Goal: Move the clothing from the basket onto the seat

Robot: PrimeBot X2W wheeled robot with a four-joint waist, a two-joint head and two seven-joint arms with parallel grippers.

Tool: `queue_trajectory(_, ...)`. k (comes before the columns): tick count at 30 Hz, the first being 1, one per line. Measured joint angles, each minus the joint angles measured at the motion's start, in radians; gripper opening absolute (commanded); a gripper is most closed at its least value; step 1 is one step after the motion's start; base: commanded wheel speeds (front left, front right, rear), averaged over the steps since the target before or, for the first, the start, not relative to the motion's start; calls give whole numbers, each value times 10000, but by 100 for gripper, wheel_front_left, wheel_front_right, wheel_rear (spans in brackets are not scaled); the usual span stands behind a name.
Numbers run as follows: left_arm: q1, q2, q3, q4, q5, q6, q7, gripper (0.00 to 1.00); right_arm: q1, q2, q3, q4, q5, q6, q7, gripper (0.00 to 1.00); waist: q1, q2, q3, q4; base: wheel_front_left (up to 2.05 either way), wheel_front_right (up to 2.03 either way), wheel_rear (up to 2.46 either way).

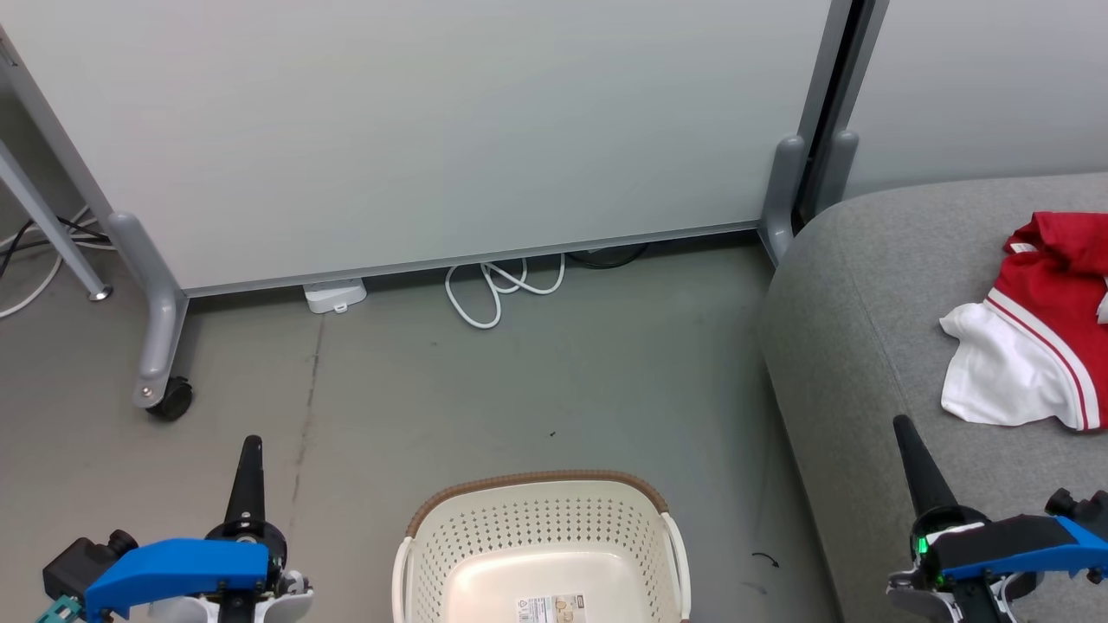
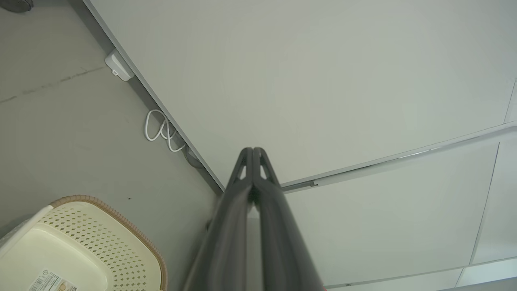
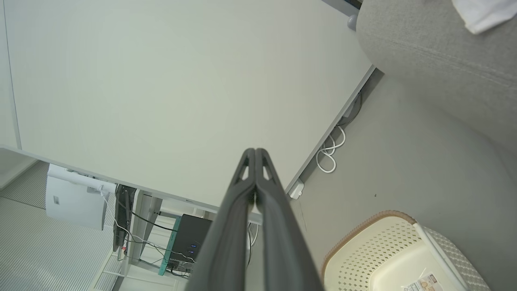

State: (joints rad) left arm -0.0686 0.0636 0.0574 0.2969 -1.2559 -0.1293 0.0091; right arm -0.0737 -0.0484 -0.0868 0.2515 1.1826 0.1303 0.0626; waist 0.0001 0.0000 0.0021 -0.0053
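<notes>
- Lying crumpled on the seat [image 1: 866, 346]: the clothing [image 1: 1039, 329], perhaps one shirt, partly cropped.
- Basket [image 1: 537, 478] on the floor [image 1: 519, 381] left of the seat, label [image 1: 551, 608] showing.
- Left gripper [image 1: 251, 443] and right gripper [image 1: 900, 424] closed, holding nothing.

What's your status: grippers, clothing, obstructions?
Left gripper and right gripper shut, holding nothing. Clothing lying on seat; visible part of basket bare. No obstruction seen between basket and seat.
</notes>
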Motion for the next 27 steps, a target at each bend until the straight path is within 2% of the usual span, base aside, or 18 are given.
queue_trajectory(27,-197,-79,324,-297,-2088,0,616,0,-157,0,-161,-33,2518,0,314,0,0,0,5,29,0,0,0)
